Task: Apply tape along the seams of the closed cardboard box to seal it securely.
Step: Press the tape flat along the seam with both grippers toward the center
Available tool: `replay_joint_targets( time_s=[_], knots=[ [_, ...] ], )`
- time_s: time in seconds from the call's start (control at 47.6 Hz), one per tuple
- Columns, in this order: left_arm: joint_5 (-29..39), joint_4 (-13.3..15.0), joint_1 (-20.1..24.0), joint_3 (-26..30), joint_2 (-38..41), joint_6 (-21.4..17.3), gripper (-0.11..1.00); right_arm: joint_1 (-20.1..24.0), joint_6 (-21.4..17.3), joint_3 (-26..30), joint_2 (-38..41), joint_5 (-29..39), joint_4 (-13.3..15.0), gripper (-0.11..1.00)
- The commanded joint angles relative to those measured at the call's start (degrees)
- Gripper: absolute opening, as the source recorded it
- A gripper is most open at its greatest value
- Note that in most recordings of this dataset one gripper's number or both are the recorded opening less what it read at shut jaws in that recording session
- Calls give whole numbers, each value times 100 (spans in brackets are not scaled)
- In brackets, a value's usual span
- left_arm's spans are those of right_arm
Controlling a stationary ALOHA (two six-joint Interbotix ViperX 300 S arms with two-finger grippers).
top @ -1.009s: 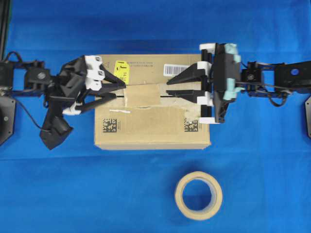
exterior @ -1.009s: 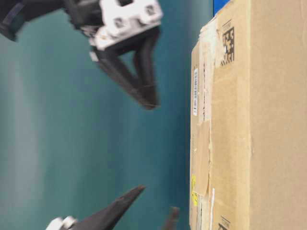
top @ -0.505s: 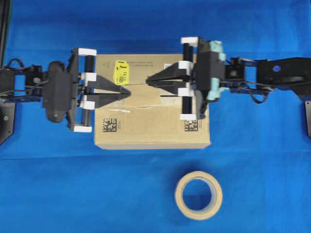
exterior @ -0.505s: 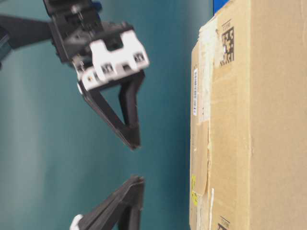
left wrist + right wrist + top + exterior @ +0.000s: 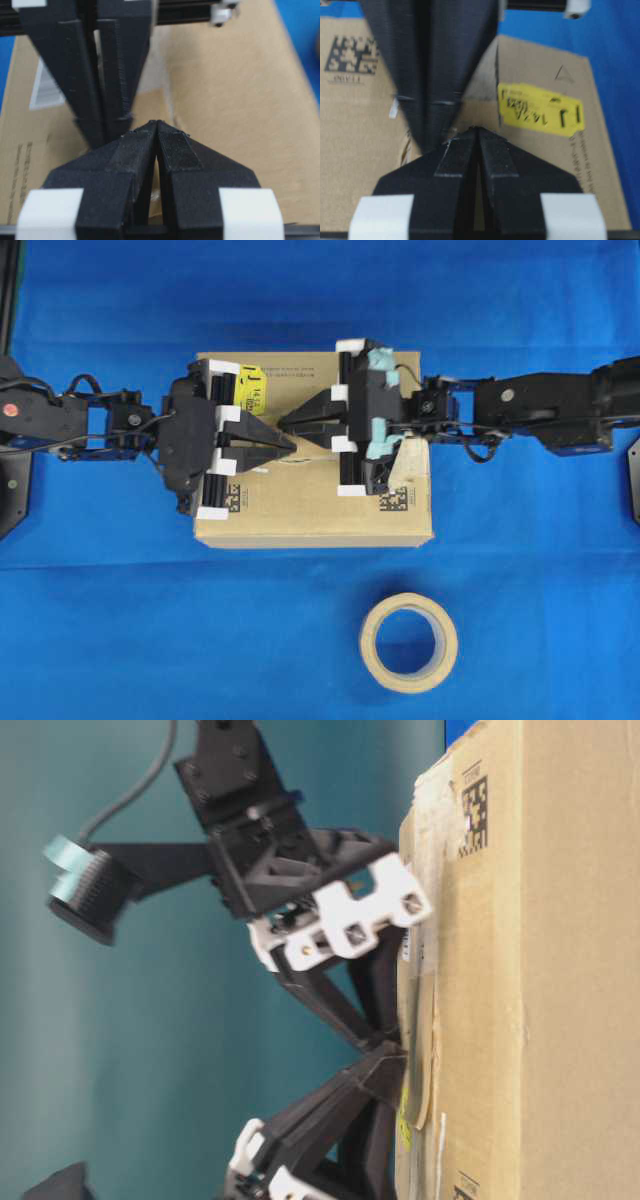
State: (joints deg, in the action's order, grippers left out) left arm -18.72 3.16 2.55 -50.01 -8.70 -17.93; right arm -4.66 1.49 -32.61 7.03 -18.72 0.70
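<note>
The cardboard box point(image 5: 300, 510) lies in the middle of the blue table; its yellow sticker point(image 5: 250, 388) shows at the left. Both grippers are shut and empty, tips almost meeting over the box's top centre. My left gripper point(image 5: 290, 445) points right, my right gripper point(image 5: 282, 423) points left. Both rest on the tan-brown tape point(image 5: 318, 453), mostly hidden beneath them. On the box's top the right gripper point(image 5: 393, 1040) and left gripper point(image 5: 393, 1070) touch the tape point(image 5: 425, 1020). The seam point(image 5: 496, 70) runs ahead of the right gripper point(image 5: 476, 129). The left gripper point(image 5: 157, 122) faces the right fingers point(image 5: 100, 75).
A beige tape roll point(image 5: 370, 645) lies flat on the table in front of the box. A pale torn old tape strip point(image 5: 408, 465) sticks up near the right wrist. A matrix code point(image 5: 393, 500) marks the box's front right corner.
Both grippers went from open to shut, moved inward over the box and came down onto its top, so their tips now nearly meet on the tape. The left wrist turned level.
</note>
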Motion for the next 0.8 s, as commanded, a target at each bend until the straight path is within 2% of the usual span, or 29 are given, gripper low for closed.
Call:
replay_joint_targets(
  time_s=[0.0, 0.294, 0.589, 0.778],
  knots=[
    [-53, 62, 158, 26, 44, 9, 0, 44, -26, 123, 18, -53, -26, 1],
    [-53, 193, 299, -202, 308, 9, 0, 79, -35, -202, 97, -26, -272, 1],
    [-53, 817, 325, -879, 149, 9, 0, 88, -44, -879, -272, -35, -457, 1],
    [-62, 1063, 316, -1195, -62, 9, 0, 79, -44, -1107, -457, -88, -483, 1]
  ],
)
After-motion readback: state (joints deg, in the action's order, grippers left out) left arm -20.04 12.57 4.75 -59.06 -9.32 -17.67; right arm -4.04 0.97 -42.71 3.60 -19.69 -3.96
